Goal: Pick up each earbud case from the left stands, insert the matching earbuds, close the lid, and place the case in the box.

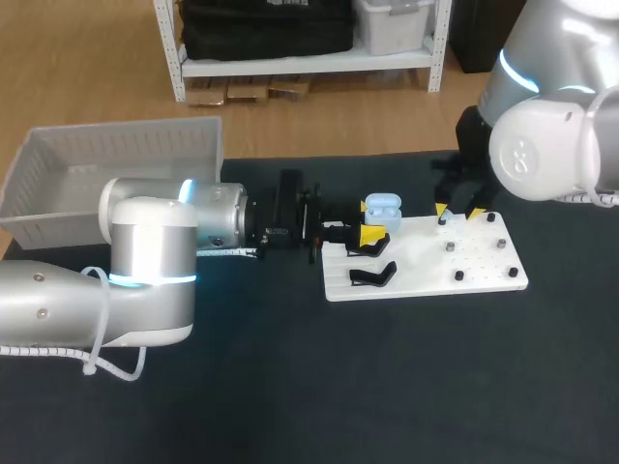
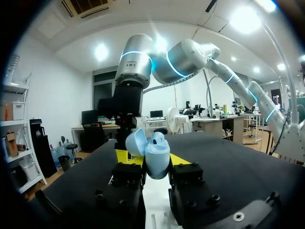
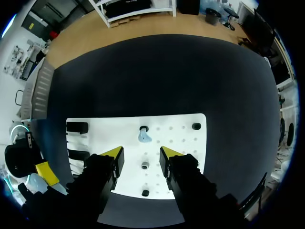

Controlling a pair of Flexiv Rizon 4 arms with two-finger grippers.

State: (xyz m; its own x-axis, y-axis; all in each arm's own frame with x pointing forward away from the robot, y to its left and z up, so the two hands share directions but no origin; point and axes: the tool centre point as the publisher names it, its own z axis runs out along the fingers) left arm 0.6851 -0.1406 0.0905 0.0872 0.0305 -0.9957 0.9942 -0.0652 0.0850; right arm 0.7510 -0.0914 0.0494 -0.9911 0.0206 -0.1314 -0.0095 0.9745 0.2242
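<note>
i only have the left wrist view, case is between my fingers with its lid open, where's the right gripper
Observer: The right gripper hangs open over the white board, at the board's far right part.
Operator: any earbud near it
Observer: Yes, one light blue earbud stands on the board just ahead of that gripper, in line with the gap between its fingers and not touched.
Operator: and the box
Observer: The grey box stands at the table's far left corner, beyond the left arm.
</note>
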